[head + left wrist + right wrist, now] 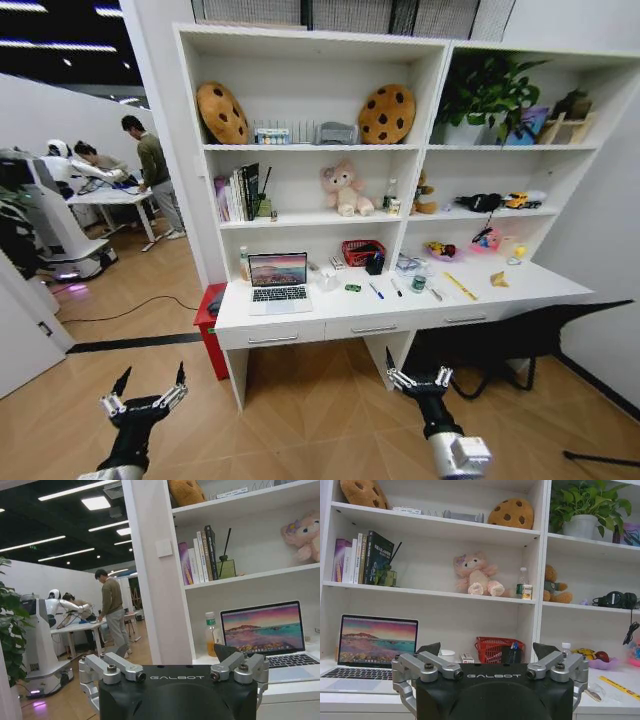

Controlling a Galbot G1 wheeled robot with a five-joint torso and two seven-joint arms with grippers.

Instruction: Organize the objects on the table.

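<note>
The long white table (pixel 300 315) stands ahead of me, built into white shelving. On it lie a silver laptop (pixel 278 280), a white mug (pixel 329 281), a tiny green toy car (pixel 352 288), a blue pen (pixel 376 291), a black pen (pixel 396 287), a green-labelled bottle (pixel 419 281), a yellow ruler (pixel 461 286) and a tan scrap (pixel 499 279). My left gripper (pixel 151 380) hangs open over the floor, well short of the desk's left end. My right gripper (pixel 416 374) is open too, higher than the desk top and short of its front edge. The wrist views show the laptop (pixel 264 630) (pixel 376 642), the mug (pixel 448 655) and the ruler (pixel 620 687).
A red basket (pixel 362 252) and a black holder with pens sit at the back of the desk. A red bin (pixel 210 318) stands on the floor by the desk's left leg, and a black chair-like shape (pixel 520 340) at the right. Another robot (pixel 40 225) and a floor cable are at far left.
</note>
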